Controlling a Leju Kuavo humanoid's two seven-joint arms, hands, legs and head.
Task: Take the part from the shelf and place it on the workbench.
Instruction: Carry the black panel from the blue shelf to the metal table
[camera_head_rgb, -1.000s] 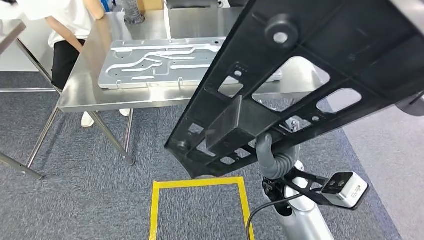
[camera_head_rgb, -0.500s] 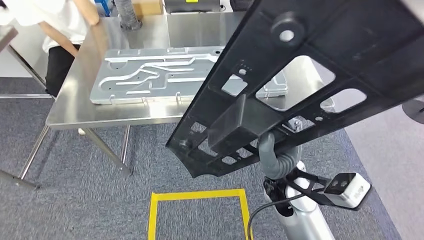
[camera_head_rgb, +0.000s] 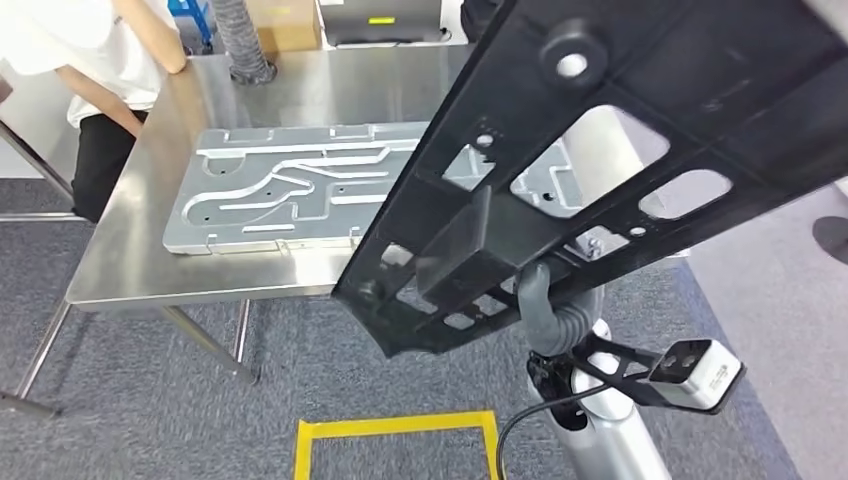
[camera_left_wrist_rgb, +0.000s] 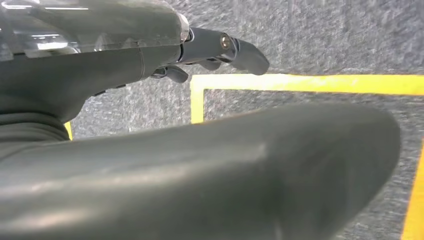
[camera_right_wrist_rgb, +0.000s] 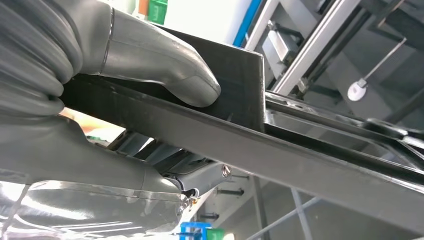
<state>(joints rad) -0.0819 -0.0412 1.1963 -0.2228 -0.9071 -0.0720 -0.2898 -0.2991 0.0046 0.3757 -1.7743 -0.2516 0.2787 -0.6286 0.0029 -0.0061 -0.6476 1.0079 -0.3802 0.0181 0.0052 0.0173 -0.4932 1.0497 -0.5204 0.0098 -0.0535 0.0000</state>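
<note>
Right robot hand (camera_head_rgb: 548, 318) grips a black perforated part (camera_head_rgb: 640, 130), raised near the steel counter (camera_head_rgb: 150, 270); left robot hand (camera_left_wrist_rgb: 220, 50) hangs released.

A silver metal plate (camera_head_rgb: 300, 190) with routed grooves lies flat on the worktop. A person (camera_head_rgb: 85, 70) in a white top sits at its far-left corner. Yellow tape (camera_head_rgb: 395, 430) marks a square on the grey carpet (camera_head_rgb: 150, 420)

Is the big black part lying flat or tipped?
Tipped. The black part slants up from low left to high right, held by the right hand.
</note>
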